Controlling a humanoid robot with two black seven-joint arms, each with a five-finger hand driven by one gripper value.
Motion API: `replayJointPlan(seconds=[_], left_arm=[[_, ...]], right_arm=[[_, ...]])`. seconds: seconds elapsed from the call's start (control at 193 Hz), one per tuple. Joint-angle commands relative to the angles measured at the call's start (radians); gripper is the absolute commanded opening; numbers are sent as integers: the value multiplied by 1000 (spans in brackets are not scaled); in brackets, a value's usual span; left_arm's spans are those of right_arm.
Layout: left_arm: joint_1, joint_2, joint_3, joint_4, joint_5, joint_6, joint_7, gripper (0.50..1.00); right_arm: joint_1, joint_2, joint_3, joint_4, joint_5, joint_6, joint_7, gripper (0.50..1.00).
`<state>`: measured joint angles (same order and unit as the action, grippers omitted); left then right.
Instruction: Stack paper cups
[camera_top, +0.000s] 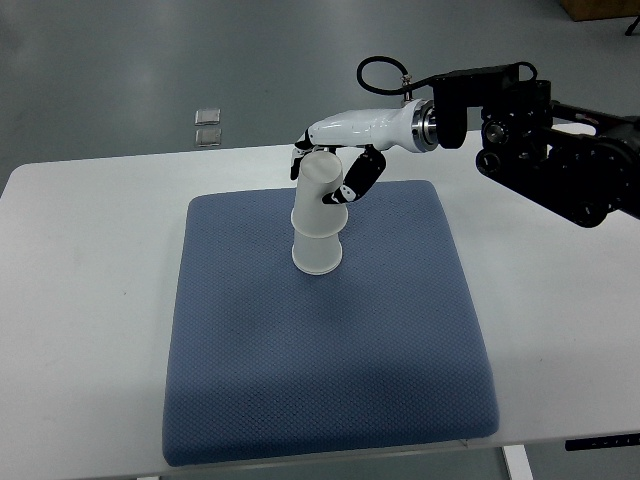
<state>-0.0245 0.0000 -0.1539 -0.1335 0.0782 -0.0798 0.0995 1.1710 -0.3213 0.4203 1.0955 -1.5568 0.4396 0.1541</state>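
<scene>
Two white paper cups stand upside down on the blue mat (320, 340), one over the other. The upper cup (320, 190) sits on the lower cup (317, 252), whose wide rim rests on the mat. My right hand (325, 175), white with black finger joints, comes in from the right and its fingers wrap around the upper cup near its top. The thumb (362, 172) presses the cup's right side. The left arm does not show.
The blue mat lies on a white table (90, 300). Two small clear square objects (208, 125) lie on the grey floor beyond the table's far edge. The black right arm (560, 150) hangs over the table's far right.
</scene>
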Motion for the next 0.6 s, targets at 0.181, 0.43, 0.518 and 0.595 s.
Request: replayJointPlan(seconds=[0.181, 0.43, 0.518, 0.595], left_arm=[[0, 0, -1, 0, 0, 0, 0, 1000], [0, 0, -1, 0, 0, 0, 0, 1000], [0, 0, 1, 0, 0, 0, 0, 1000], [0, 0, -1, 0, 0, 0, -3, 1000]], right_arm=[[-17, 1, 0, 0, 1, 1, -22, 866], [-16, -8, 9, 0, 12, 1, -22, 917], [-17, -25, 21, 0, 21, -10, -24, 917], [-25, -51, 48, -6, 43, -56, -25, 915]])
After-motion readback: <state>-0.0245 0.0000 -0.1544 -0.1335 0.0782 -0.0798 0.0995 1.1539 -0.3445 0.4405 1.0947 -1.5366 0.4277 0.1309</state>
